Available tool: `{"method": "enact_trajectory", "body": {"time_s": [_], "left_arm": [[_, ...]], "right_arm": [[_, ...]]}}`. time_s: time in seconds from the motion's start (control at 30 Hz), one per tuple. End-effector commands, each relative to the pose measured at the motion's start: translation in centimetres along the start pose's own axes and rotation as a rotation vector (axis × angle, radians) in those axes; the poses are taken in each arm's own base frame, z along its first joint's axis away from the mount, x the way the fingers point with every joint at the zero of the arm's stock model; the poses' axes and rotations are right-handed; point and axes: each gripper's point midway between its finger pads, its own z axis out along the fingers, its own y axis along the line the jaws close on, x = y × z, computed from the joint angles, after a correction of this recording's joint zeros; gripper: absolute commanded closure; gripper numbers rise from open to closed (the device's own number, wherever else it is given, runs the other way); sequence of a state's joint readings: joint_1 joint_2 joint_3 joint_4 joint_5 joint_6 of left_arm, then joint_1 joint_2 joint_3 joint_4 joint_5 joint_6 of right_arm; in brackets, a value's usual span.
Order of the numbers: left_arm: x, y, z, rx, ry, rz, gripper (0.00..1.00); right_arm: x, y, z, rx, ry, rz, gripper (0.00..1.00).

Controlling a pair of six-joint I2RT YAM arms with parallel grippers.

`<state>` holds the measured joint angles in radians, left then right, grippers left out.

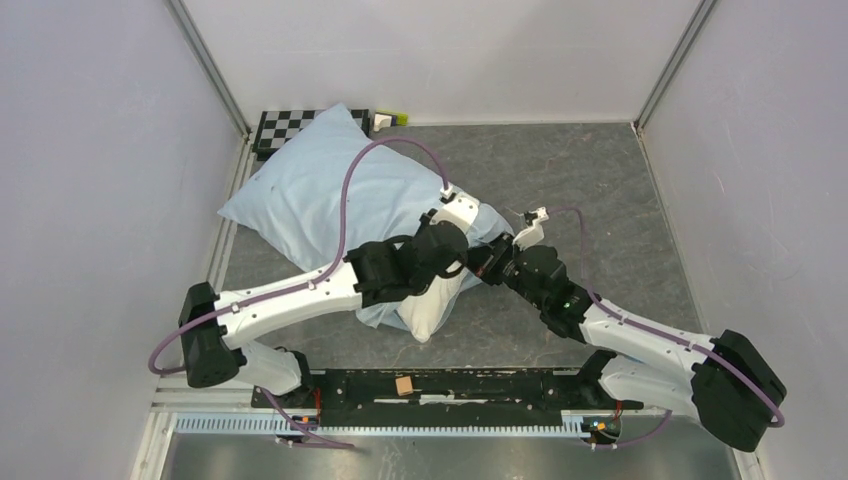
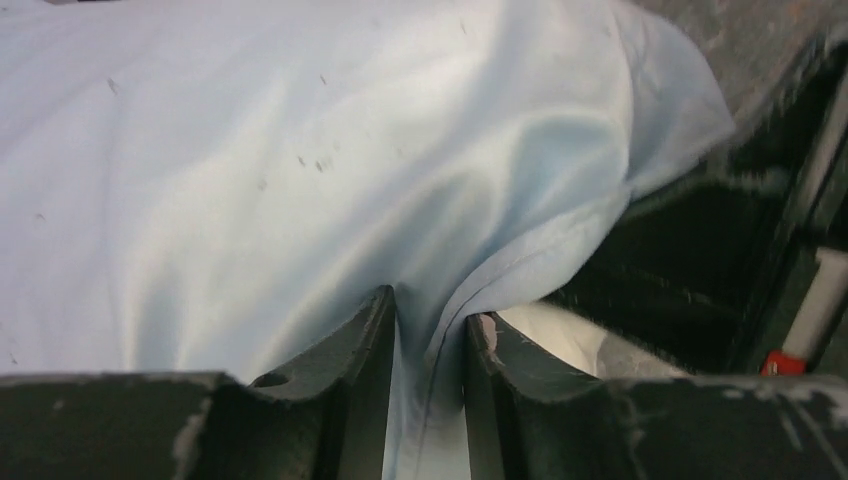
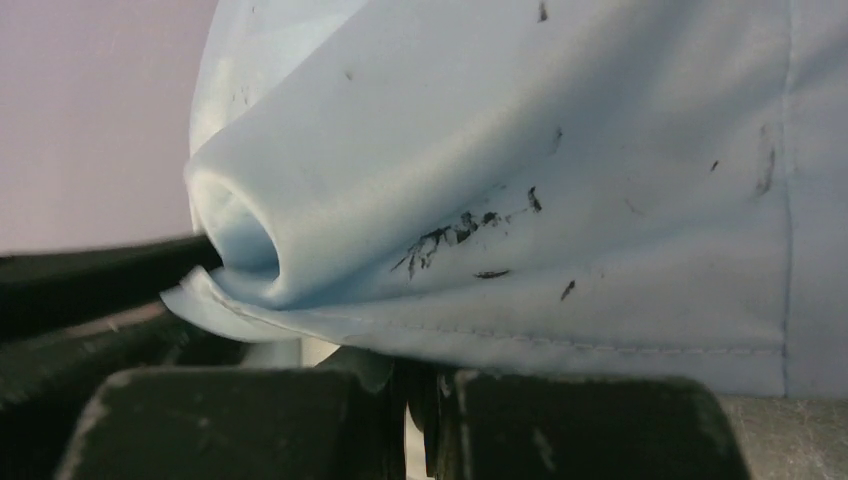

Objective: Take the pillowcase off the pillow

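I see the pillowcase [image 1: 310, 190] lying on the table [image 1: 600, 180], far left, with a bare corner of the pillow [image 1: 428, 312] poking out towards me. My left gripper [image 2: 430, 325] pinches the hem in narrow jaws. My right gripper [image 3: 415, 378] is clamped closed on the pillow, under the stitched edge.

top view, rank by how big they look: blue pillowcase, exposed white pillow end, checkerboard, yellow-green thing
pale sky-blue fabric pillowcase
then exposed cream-white pillow end and black-and-white checkerboard, too alike to rank
small yellow-green object last
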<state>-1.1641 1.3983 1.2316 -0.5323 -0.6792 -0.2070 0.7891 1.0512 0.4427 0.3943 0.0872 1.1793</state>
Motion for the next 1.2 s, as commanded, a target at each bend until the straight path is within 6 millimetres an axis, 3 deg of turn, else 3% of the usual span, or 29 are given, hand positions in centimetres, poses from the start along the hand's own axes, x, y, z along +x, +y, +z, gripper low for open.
{"method": "enact_trajectory", "body": {"time_s": [0.0,0.23,0.47,0.57,0.67,0.77,0.93,1.03,1.17], "left_arm": [[-5.6,1.6,0.3,-0.034,-0.125,-0.113,0.65],[-5.8,4.6,4.7,-0.150,-0.072,-0.119,0.73],[-6.7,6.2,8.7,-0.165,-0.021,-0.093,0.74],[-5.6,8.2,11.4,-0.214,0.050,-0.114,0.81],[-3.7,10.2,13.3,-0.136,0.091,-0.254,0.80],[-2.2,13.0,13.2,-0.218,0.096,-0.305,0.76],[2.6,16.4,13.3,-0.342,0.220,-0.352,0.74],[3.6,15.6,13.2,-0.269,0.210,-0.393,0.61],[0.5,13.1,10.2,-0.076,0.070,-0.448,0.37]], "right_arm": [[0.9,4.1,-1.0,-0.163,0.034,-0.022,1.00],[4.3,7.0,-2.4,-0.249,0.119,-0.046,1.00],[6.5,8.0,-3.1,-0.263,0.153,-0.110,1.00],[7.4,8.5,-3.2,-0.287,0.184,-0.121,1.00],[6.6,7.5,-3.5,-0.258,0.128,-0.085,1.00],[5.1,7.6,-4.4,-0.280,0.057,-0.064,1.00],[2.4,8.9,-5.3,-0.279,-0.036,-0.101,1.00],[1.8,9.3,-5.2,-0.271,-0.059,-0.125,1.00],[2.5,10.1,-4.1,-0.276,-0.028,-0.145,1.00]]}}
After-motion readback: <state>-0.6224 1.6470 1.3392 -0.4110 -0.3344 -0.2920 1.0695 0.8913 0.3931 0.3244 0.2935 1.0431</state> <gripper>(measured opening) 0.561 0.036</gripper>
